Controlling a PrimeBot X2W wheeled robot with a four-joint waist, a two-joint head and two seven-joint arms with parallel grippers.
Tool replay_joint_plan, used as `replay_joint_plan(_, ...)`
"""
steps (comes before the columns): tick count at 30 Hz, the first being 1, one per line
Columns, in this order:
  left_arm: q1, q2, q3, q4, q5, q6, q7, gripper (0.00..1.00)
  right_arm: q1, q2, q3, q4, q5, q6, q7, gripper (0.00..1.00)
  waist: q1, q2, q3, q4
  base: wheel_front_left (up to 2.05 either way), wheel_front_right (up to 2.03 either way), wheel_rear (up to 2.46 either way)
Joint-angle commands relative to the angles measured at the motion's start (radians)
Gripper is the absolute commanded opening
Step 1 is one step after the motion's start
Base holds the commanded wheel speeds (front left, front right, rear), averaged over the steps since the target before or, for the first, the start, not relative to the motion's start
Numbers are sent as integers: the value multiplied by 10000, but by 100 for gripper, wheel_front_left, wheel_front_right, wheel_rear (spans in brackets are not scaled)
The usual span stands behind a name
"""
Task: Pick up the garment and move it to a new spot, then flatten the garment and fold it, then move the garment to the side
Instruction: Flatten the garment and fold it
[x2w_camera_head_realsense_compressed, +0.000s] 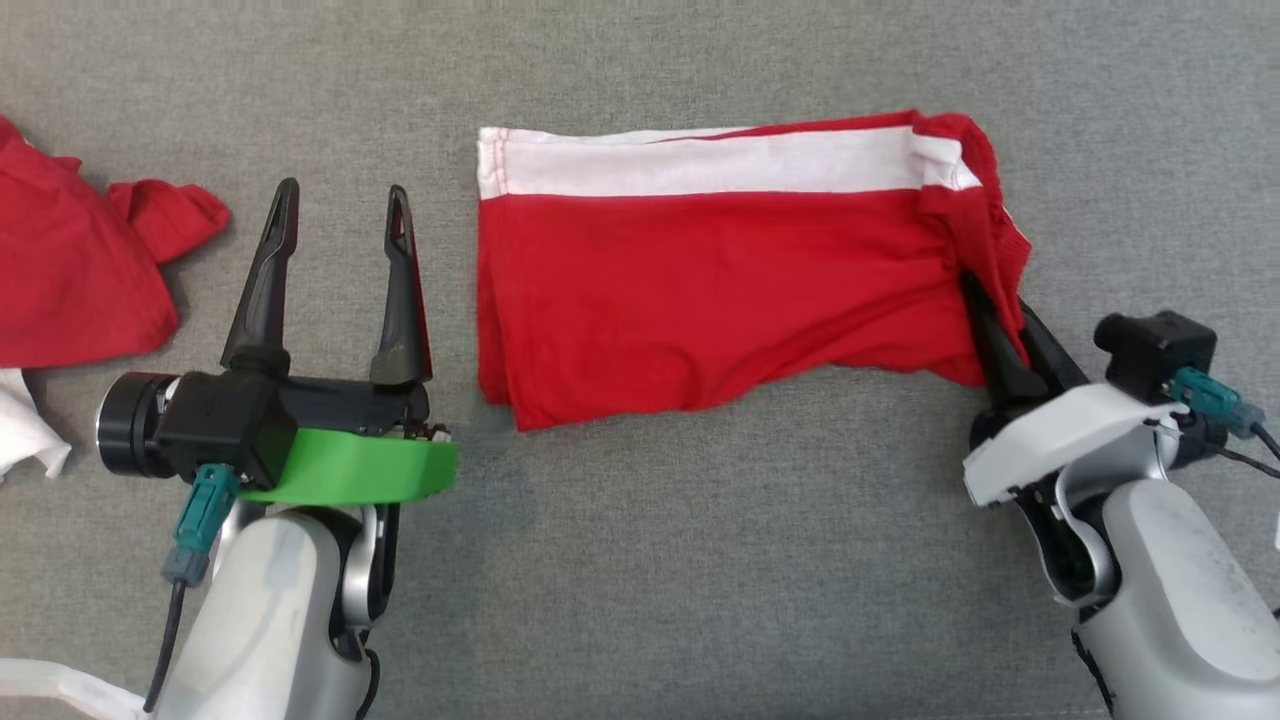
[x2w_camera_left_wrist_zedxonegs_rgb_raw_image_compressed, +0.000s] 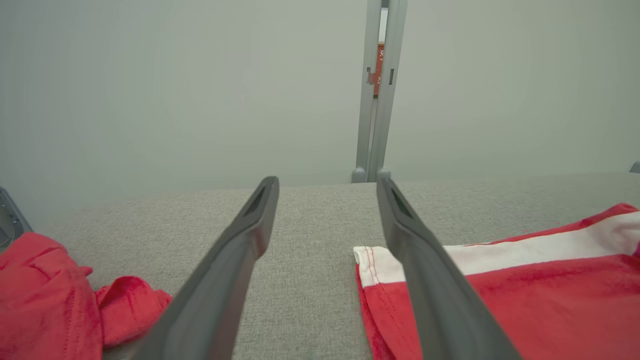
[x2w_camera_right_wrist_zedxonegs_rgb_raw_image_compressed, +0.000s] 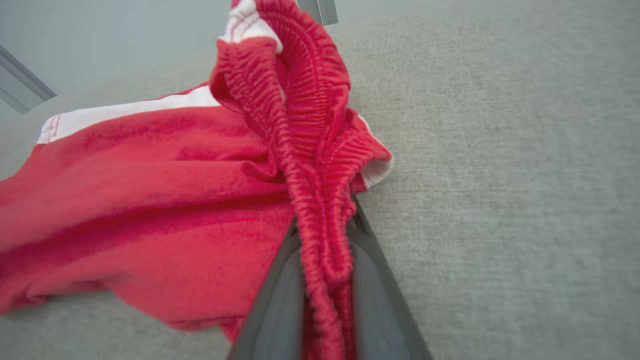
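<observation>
A red garment (x2w_camera_head_realsense_compressed: 720, 285) with a white stripe lies folded on the grey surface, middle of the head view. My right gripper (x2w_camera_head_realsense_compressed: 985, 300) is shut on its elastic waistband (x2w_camera_right_wrist_zedxonegs_rgb_raw_image_compressed: 320, 200) at the right end, and that end bunches up between the fingers. My left gripper (x2w_camera_head_realsense_compressed: 343, 215) stands open just left of the garment's left edge, with nothing between its fingers (x2w_camera_left_wrist_zedxonegs_rgb_raw_image_compressed: 235, 270). The garment's white-hemmed corner (x2w_camera_left_wrist_zedxonegs_rgb_raw_image_compressed: 372, 262) sits beside the right finger in the left wrist view.
Another red cloth (x2w_camera_head_realsense_compressed: 75, 265) lies crumpled at the far left, with a bit of white cloth (x2w_camera_head_realsense_compressed: 20, 430) below it. Grey fabric surface (x2w_camera_head_realsense_compressed: 700, 560) stretches in front of the garment. A grey wall and post (x2w_camera_left_wrist_zedxonegs_rgb_raw_image_compressed: 377, 95) stand beyond the far edge.
</observation>
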Motion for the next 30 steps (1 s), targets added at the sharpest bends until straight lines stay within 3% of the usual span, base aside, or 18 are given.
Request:
replay_joint_plan(1, 200, 73, 40, 38, -84, 51, -43, 100, 346, -239, -94, -16, 103, -20, -100, 0, 0, 0, -261, -129, 0, 0, 0)
replay_joint_plan(10, 788, 134, 11, -64, -234, 150, 39, 100, 1279, -1094, -386, -1352, 949, -15, 266, 0, 0, 0, -923, -323, 0, 0, 0)
replay_joint_plan(18, 731, -21, -191, -91, -323, 104, 63, 100, 405, -1029, 1525, -3169, 2865, -9, 2660, 0, 0, 0, -996, -6, 0, 0, 0)
replay_joint_plan(25, 505, -226, -397, 33, -410, 7, -14, 100, -849, -430, 3093, -2281, 3301, -9, 3156, 0, 0, 0, -651, 629, 0, 0, 0)
replay_joint_plan(30, 336, -361, -539, 180, -394, -64, -92, 100, -1417, -28, 2810, -917, 2899, -9, 2331, 0, 0, 0, -426, 1001, 0, 0, 0)
